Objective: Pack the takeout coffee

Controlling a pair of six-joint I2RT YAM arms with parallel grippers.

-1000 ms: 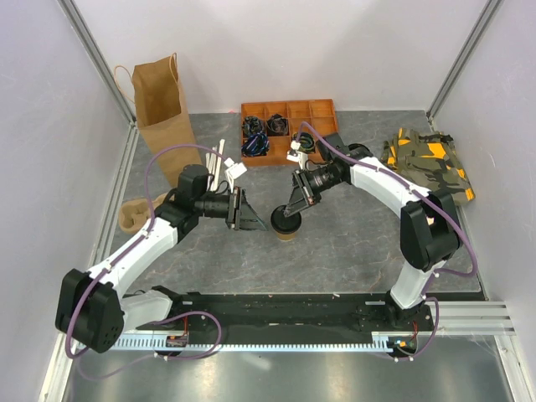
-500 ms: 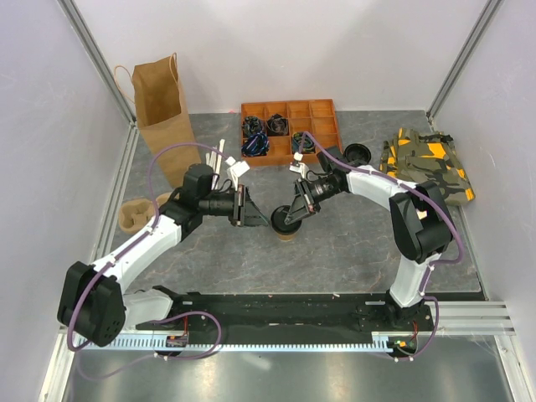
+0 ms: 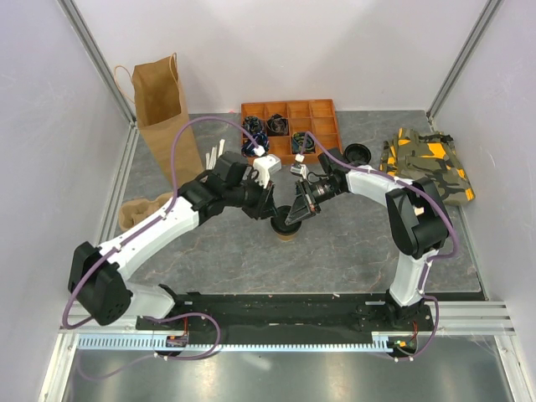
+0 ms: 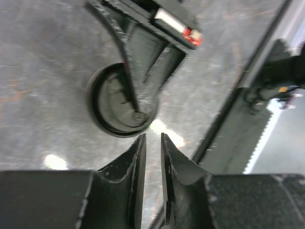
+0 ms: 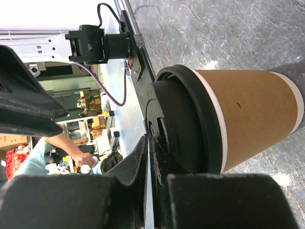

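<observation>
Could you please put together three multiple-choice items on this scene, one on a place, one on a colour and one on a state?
1. Where does the brown paper bag stand?
A. At the far left corner of the table
B. At the near right corner
C. In the middle

2. What colour is the lid on the coffee cup?
A. White
B. Orange
C. Black

3. How does the coffee cup stand?
A. Tipped on its side
B. Upright, lidded
C. Upright, open-topped

Answers:
1 A: the top view shows the bag at the far left, against the wall.
2 C: the right wrist view shows a black lid over tan paper.
3 B: the top view shows it standing on its base with the lid on top.
</observation>
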